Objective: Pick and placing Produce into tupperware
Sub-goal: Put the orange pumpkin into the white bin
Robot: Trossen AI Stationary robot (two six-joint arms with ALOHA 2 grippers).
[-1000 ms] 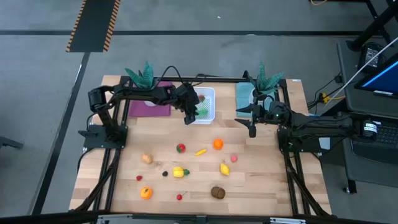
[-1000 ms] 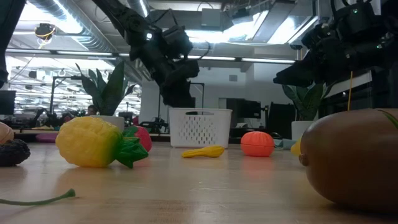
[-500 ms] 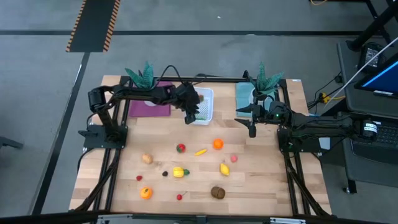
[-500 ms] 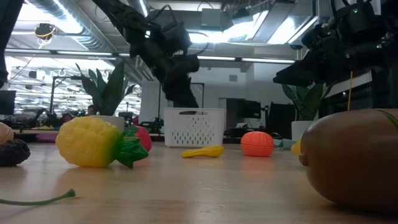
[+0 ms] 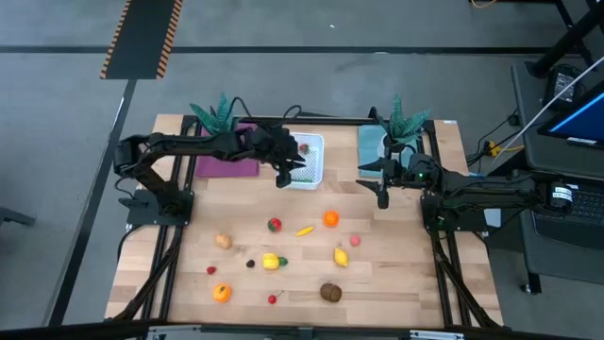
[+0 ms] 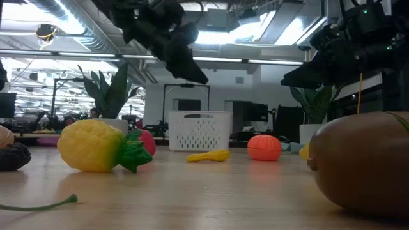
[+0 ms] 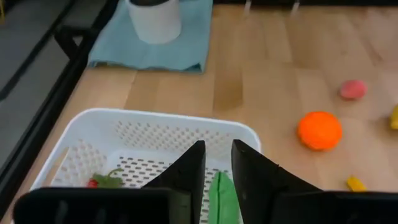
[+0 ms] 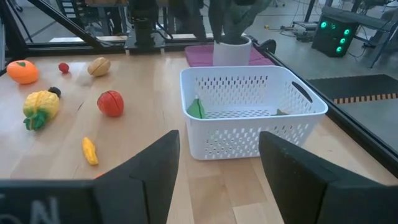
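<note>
Stock on your bench point(image 5: 396, 283): one white tub point(image 5: 309, 159) at the far centre, holding a green cucumber point(image 7: 219, 198) and a small red piece with a green stem point(image 7: 102, 181). Still loose on the near half: an orange point(image 5: 330, 218), a strawberry point(image 5: 274, 225), a banana point(image 5: 304, 229), a lemon point(image 5: 340, 255), a kiwi point(image 5: 330, 292), a potato point(image 5: 223, 241), a second orange point(image 5: 221, 293) and several smaller bits too small to name. Left gripper point(image 7: 217, 163): raised over the tub's left edge, fingers point(image 7: 189, 168) drawn close with a narrow gap, grasping nothing. Right gripper point(image 8: 217, 155): waiting to the right of the tub, fingers point(image 8: 289, 165) spread, empty. Hazards, as I judge them: the tub is light and unsecured, so a finger catching its rim on your way out could drag or tip it and spill what is inside; the round fruit will roll if you nudge it off-centre while closing, possibly towards the bench edge; the potted plants point(image 5: 219, 115) at the far corners stand close to both arms' paths and could be knocked; both arms converging on the tub at once risks a clash.
</note>
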